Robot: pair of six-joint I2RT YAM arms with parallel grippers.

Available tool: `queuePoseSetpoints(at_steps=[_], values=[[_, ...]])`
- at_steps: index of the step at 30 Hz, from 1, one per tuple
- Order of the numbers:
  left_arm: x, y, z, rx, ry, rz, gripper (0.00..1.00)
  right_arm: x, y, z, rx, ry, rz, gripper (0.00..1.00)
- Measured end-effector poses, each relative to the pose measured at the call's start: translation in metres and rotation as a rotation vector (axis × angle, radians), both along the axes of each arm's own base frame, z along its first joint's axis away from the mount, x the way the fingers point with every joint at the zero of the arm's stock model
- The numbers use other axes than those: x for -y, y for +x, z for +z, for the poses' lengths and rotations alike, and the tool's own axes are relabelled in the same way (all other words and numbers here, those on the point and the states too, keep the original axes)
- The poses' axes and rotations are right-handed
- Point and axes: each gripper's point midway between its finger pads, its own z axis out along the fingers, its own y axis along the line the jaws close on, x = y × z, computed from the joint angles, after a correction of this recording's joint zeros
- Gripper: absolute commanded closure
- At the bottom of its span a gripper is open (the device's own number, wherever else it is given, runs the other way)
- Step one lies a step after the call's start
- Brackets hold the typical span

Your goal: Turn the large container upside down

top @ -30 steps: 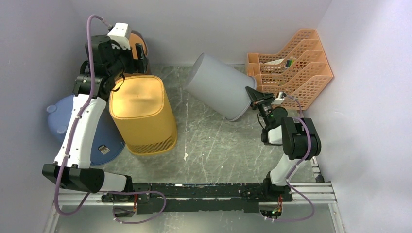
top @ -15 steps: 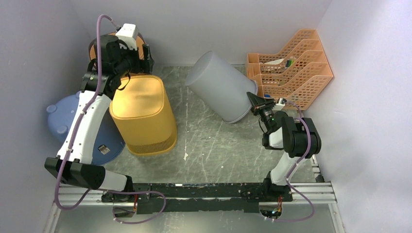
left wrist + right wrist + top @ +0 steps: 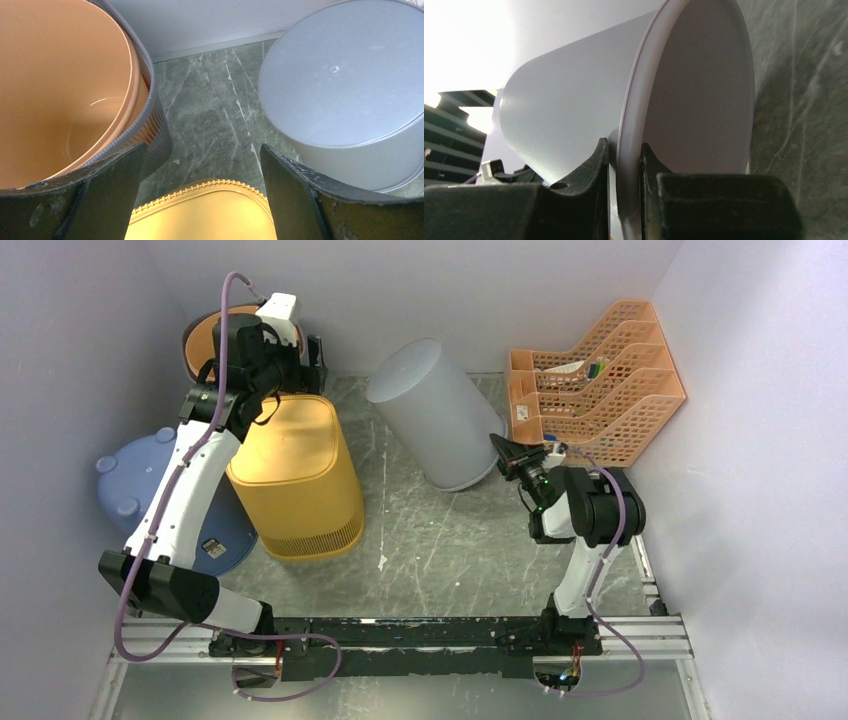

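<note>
Container [image 3: 435,430] tilted at far centre of table [image 3: 440,540], base up and leftward, the right wrist and top views both showing right gripper [image 3: 624,152] fingers pinching its rim, left gripper [image 3: 202,146] fingers spread over yellow bin [image 3: 202,210], seen from left wrist.

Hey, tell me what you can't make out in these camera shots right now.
- Top view: blue lid partly hidden under the left arm and yellow bin.
- Top view: items in the orange file rack too small to identify.
- Right wrist view: lower rim of the grey container hidden behind the right gripper, jaws shut on it.
- Right wrist view: upper left corner washed out by glare.
</note>
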Motion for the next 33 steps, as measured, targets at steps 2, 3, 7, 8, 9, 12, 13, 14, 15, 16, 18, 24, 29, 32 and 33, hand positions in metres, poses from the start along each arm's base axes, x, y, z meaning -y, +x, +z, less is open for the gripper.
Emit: queuePoseSetpoints(at_steps=[2,3,7,8,9,12,13,14,15,16,18,24,29,32,33], values=[[0.001,0.000,-0.001,-0.002,0.003,-0.001,0.04,-0.017,0.003,-0.002,0.002,0.000,0.041,0.92],[0.001,0.000,-0.001,-0.002,0.004,-0.001,0.04,-0.024,0.003,-0.003,0.002,0.000,0.059,0.92],[0.001,0.001,-0.001,0.000,0.012,0.002,0.04,-0.058,0.003,-0.010,-0.002,0.000,0.133,0.89],[0.001,0.001,-0.001,0.001,0.012,0.002,0.04,-0.066,0.004,-0.013,-0.005,0.000,0.150,0.88],[0.001,0.001,-0.001,0.001,0.012,0.003,0.04,-0.073,0.004,-0.017,-0.011,-0.001,0.166,0.85],[0.003,0.000,-0.001,0.000,0.013,-0.001,0.04,-0.085,0.000,-0.034,-0.041,-0.015,0.201,0.77],[0.003,0.000,-0.001,0.001,0.014,-0.003,0.04,-0.087,-0.004,-0.042,-0.054,-0.031,0.211,0.74],[0.004,0.000,-0.001,0.001,0.016,-0.005,0.04,-0.088,-0.009,-0.054,-0.073,-0.056,0.222,0.72],[0.005,0.000,-0.001,0.002,0.017,-0.006,0.04,-0.087,-0.016,-0.066,-0.099,-0.077,0.232,0.69],[0.005,-0.001,-0.001,0.002,0.019,-0.007,0.04,-0.087,-0.021,-0.076,-0.121,-0.092,0.240,0.68],[0.005,-0.001,-0.001,0.003,0.020,-0.007,0.04,-0.085,-0.030,-0.087,-0.142,-0.115,0.253,0.65],[0.009,0.000,-0.003,-0.001,0.023,-0.013,0.04,-0.065,-0.038,-0.098,-0.166,-0.147,0.234,0.64],[0.015,0.001,-0.009,-0.014,0.028,-0.023,0.04,-0.050,-0.041,-0.085,-0.135,-0.157,0.214,0.63],[0.017,0.003,-0.013,-0.024,0.032,-0.026,0.04,-0.048,-0.038,-0.063,-0.069,-0.166,0.211,0.63],[0.018,0.004,-0.013,-0.027,0.033,-0.027,0.04,-0.048,-0.038,-0.054,-0.040,-0.172,0.212,0.63]])
